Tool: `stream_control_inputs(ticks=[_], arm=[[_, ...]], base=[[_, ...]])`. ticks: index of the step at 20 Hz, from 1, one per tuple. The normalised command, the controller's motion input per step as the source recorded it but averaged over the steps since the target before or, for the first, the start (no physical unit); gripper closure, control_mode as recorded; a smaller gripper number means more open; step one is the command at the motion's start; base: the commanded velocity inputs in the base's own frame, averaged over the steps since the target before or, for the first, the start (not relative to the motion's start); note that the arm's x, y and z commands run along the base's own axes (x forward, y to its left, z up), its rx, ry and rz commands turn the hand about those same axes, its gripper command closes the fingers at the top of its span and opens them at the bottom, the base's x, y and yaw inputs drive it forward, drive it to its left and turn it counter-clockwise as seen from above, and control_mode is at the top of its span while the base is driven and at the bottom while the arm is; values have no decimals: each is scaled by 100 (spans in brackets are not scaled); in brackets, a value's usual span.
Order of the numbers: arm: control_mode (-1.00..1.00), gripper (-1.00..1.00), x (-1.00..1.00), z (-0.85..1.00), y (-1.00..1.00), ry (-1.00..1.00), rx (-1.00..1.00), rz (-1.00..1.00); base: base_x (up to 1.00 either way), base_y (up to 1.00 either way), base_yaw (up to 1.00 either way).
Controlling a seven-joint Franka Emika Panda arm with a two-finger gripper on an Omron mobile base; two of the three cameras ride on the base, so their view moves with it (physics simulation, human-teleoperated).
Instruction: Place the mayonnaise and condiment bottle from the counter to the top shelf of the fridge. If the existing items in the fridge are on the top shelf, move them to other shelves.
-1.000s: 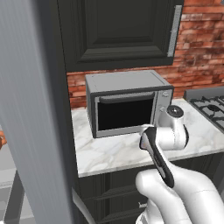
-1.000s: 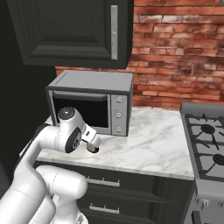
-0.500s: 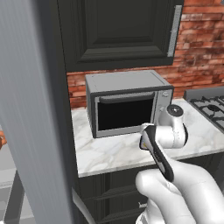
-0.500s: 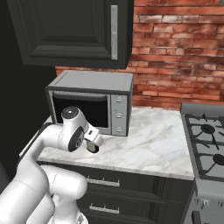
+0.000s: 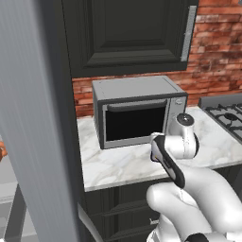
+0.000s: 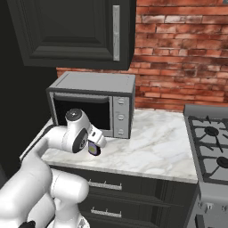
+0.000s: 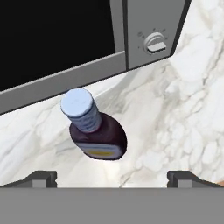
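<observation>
One condiment bottle (image 7: 97,132) stands on the counter (image 7: 188,109) just in front of the microwave (image 7: 65,39), below its dark door and a bit to the door side of the control panel. Bottle is dark, near-black, with a pale bluish cap (image 7: 81,108) and a yellowish label band low on the body. Upright on the marble, not touching the microwave as far as the hand view shows.

Gripper (image 7: 111,177) hovers above the bottle, looking down on it; the two dark fingertips (image 7: 41,177) sit wide apart at the bottom of the hand view, jaws apart, nothing between them. Bottle lies between the fingertip lines but beyond them, no contact.

From the right base view the gripper (image 6: 93,149) hangs over the counter (image 6: 147,147) in front of the microwave (image 6: 91,104), near its knob panel; a bit of dark bottle (image 6: 93,149) shows just under the hand. In the left base view the arm's wrist blocks the spot in front of the microwave (image 5: 137,111). Stove burners (image 6: 209,142) sit well to the side of the microwave, past bare marble. Grey fridge (image 5: 38,118) edge stands on the microwave's other side.
</observation>
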Motion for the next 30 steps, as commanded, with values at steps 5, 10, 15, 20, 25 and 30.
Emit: stream_control_inputs(ticks=[5,10,15,20,25,30], arm=[[-100,-100,14,-3,4,-1,-3,0],[-100,-100,5,-9,7,-3,-4,0],[-100,-100,10,-14,1,0,-1,0],[-100,-100,22,-10,0,0,0,0],[-100,-100,14,-9,0,0,0,0],[-100,-100,9,-7,0,0,0,0]], base=[[0,0,0],[0,0,0],[0,0,0],[0,0,0],[0,0,0],[0,0,0]])
